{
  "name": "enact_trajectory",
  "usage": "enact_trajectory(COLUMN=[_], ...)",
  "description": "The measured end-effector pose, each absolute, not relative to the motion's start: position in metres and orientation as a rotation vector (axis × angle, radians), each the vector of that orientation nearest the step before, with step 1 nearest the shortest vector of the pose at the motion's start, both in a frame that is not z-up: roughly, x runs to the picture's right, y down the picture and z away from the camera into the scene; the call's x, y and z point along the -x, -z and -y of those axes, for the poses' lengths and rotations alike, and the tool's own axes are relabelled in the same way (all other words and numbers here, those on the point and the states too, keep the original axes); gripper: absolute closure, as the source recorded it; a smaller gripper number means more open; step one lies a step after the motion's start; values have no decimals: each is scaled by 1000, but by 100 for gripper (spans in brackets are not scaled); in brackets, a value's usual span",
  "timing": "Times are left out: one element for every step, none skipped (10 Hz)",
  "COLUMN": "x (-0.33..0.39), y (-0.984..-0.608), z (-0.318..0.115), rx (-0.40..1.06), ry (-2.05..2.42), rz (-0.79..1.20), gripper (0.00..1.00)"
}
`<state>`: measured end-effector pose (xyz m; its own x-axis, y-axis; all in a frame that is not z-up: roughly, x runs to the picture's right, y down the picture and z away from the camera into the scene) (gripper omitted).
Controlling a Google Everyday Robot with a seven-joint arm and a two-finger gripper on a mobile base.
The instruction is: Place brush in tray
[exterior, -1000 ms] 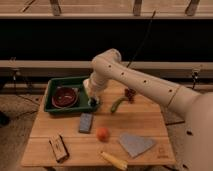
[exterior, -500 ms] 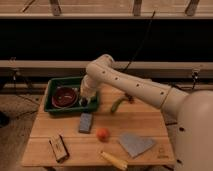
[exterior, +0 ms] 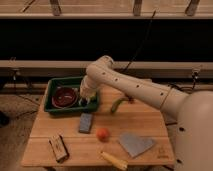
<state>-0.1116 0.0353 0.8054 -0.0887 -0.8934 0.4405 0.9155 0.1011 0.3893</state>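
1. The arm has shifted slightly left over the last second — its end effector [exterior: 88,100] now hangs low over the right end of the dark green tray [exterior: 50,86], just beside the dark red bowl [exterior: 64,96] sitting inside it.
2. A moment ago the wrist stood further right, near the tray's edge; now it is within the rim.
3. The brush [exterior: 86,98] I can barely make out — something pale shows under the wrist, at the tray's right end, but whether it rests on the tray floor or is gripped I cannot tell, nor how far apart the fingers are.
4. Untouched on the counter: the green pepper [exterior: 118,104], a grey block [exterior: 86,122], an orange ball [exterior: 102,134], the grey cloth [exterior: 135,144], the yellow corn piece [exterior: 115,161].
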Motion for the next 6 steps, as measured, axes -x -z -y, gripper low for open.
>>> enact_trajectory(x=[111, 112, 110, 106, 95, 89], y=[-805, -805, -805, -804, -804, -806], z=[-35, -35, -37, -39, -38, -37], rx=[40, 40, 48, 65, 82, 87], ry=[1507, 1508, 1507, 1505, 1512, 1515], rz=[694, 694, 696, 681, 634, 615], gripper=[20, 20, 21, 25, 36, 40])
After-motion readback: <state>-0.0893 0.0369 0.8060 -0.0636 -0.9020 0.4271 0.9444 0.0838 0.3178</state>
